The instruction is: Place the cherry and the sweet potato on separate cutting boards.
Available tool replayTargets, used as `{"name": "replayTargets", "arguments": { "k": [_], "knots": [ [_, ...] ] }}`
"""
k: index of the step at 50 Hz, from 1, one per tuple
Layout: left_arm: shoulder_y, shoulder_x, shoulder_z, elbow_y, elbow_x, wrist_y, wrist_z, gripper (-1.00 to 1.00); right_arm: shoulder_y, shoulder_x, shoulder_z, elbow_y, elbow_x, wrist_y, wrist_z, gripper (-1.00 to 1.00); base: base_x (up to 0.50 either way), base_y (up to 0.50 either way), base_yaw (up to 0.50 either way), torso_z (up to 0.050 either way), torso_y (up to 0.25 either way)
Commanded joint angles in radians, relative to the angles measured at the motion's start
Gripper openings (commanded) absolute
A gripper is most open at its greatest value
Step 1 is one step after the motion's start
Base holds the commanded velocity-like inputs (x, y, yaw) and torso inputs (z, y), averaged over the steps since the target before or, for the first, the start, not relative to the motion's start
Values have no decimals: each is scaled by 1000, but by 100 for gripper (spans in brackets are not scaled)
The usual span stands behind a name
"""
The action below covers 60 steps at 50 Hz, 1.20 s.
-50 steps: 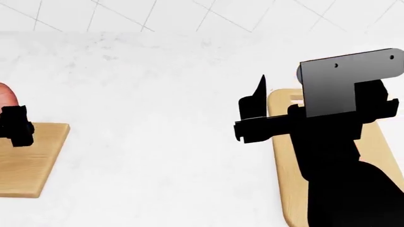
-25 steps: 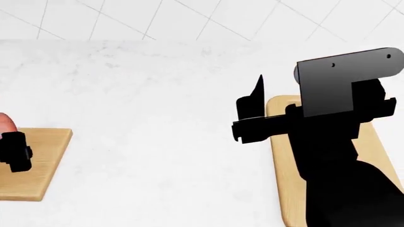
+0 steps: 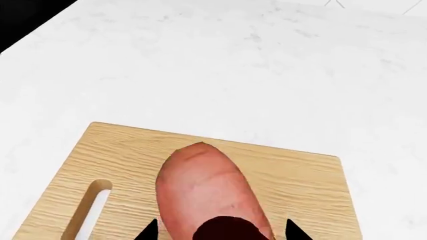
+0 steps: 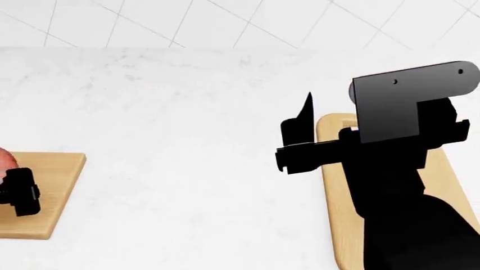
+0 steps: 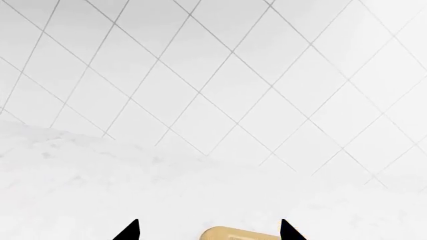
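The sweet potato, pinkish and oblong, lies between the fingers of my left gripper, over the small squarish cutting board beside its slot. In the head view only a sliver of the sweet potato shows at the left edge, above my left gripper and the small board. My right gripper is open and empty, raised over the far end of the long round-cornered board. That board's end shows between the right fingertips. The cherry is out of view.
A white marble counter spreads between the two boards. A white tiled wall stands behind it. My right arm and its grey camera plate hide most of the long board.
My left gripper has moved down over the small board with the sweet potato. The head view shifted a little. My right gripper has hardly moved.
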Motion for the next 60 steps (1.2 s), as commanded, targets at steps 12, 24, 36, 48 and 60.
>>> {"name": "replayTargets", "arguments": {
  "k": [12, 24, 36, 48, 60],
  "knots": [
    [-56, -37, -23, 77, -20, -13, -73, 100, -5, 7, -3, 0, 8, -8, -1, 100, 0, 0, 0, 0, 0],
    [-133, -110, -54, 200, 3, -28, -131, 100, -5, 8, 3, -7, 16, -6, 3, 100, 0, 0, 0, 0, 0],
    [-240, -153, -103, 396, 134, -1, -196, 100, 20, 6, 7, -15, 33, 16, 4, 100, 0, 0, 0, 0, 0],
    [-327, -126, -90, 538, 265, -89, -227, 100, 74, -16, -1, 39, 46, 24, -7, 100, 0, 0, 0, 0, 0],
    [-416, -117, -118, 542, 204, -177, -216, 100, 115, -22, 45, 38, 77, 56, 3, 100, 0, 0, 0, 0, 0]
  ]
}}
